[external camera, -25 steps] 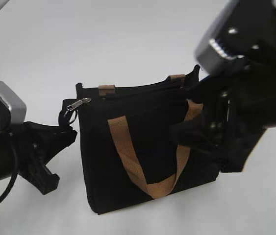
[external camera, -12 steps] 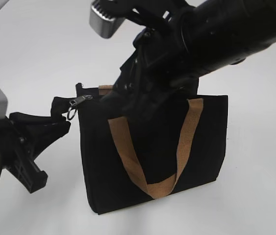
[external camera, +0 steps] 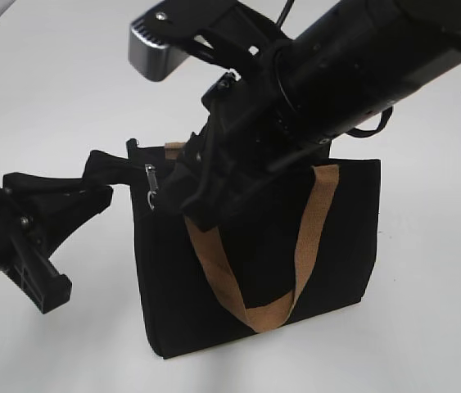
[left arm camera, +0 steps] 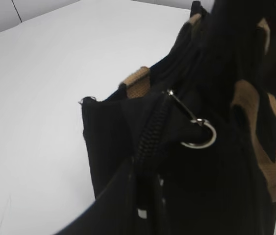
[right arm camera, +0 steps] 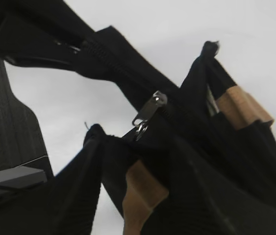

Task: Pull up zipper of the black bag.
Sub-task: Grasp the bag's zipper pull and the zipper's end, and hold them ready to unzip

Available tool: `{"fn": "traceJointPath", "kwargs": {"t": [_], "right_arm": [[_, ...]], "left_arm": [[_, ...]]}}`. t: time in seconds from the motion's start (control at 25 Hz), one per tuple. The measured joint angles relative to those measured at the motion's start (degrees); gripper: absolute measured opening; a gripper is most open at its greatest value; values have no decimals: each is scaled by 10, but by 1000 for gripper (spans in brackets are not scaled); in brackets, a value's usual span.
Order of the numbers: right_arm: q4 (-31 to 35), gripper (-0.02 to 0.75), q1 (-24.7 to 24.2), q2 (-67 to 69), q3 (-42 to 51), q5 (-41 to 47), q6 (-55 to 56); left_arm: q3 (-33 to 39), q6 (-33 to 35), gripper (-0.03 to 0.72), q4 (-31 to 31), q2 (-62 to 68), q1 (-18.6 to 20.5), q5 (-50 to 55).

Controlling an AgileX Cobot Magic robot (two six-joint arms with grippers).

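Black bag (external camera: pixel 255 262) upright on table (external camera: pixel 50 82); left claw (external camera: pixel 99 182) clamped on its end tail, presumably bracing the track, while right claw (external camera: pixel 183 190) (jaw state indiscernible) nears zipper (external camera: pixel 151 182).

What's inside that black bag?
Nothing shows inside the bag. Its black fabric and the right arm above cover the opening; only the zipper and tan handles outside are visible.

The right arm (external camera: pixel 353 74) blocks the black bag (external camera: pixel 336 246) top; its right side is open.
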Motion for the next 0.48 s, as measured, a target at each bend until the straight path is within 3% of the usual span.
{"fn": "traceJointPath", "kwargs": {"t": [0.48], "right_arm": [[25, 322, 0, 5, 0, 6, -3]], "left_arm": [[0, -12, 24, -30, -6, 0, -124]]}}
